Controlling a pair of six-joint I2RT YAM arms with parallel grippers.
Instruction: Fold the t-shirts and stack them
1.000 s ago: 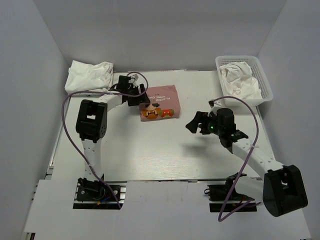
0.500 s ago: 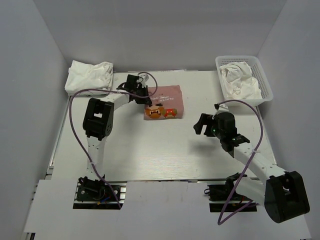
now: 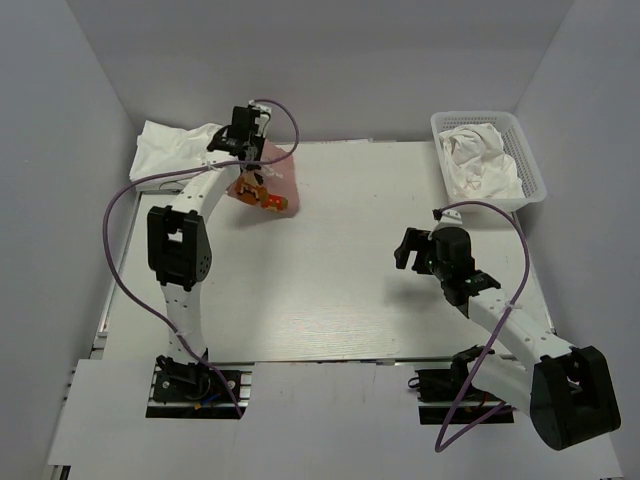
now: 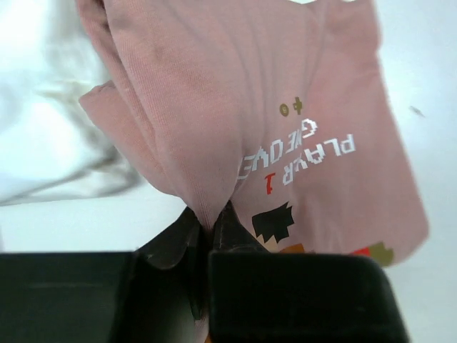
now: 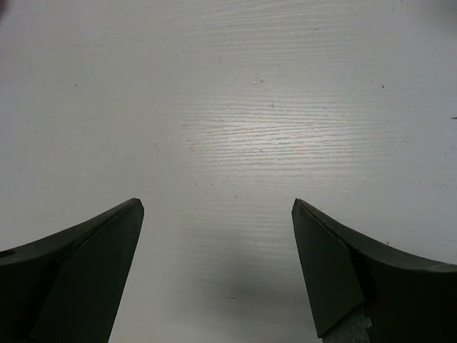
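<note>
The folded dusty-pink t-shirt (image 3: 268,186) with its pixel print hangs off the table at the back left, pinched at one edge by my left gripper (image 3: 244,152). In the left wrist view the pink t-shirt (image 4: 285,128) drapes away from the shut left gripper (image 4: 211,223), white lettering showing. Folded white t-shirts (image 3: 180,150) lie in a pile just left of it, also seen as white t-shirts (image 4: 43,136). My right gripper (image 3: 404,247) hovers open over bare table at the right; the right gripper (image 5: 214,214) holds nothing.
A white basket (image 3: 531,165) at the back right holds crumpled white cloth (image 3: 480,160). Grey walls close in on the left, back and right. Purple cables loop from both arms.
My left gripper shut on the pink t-shirt, lifted it and carried it back-left toward the white pile. The right arm drew back slightly to the right, still open.
</note>
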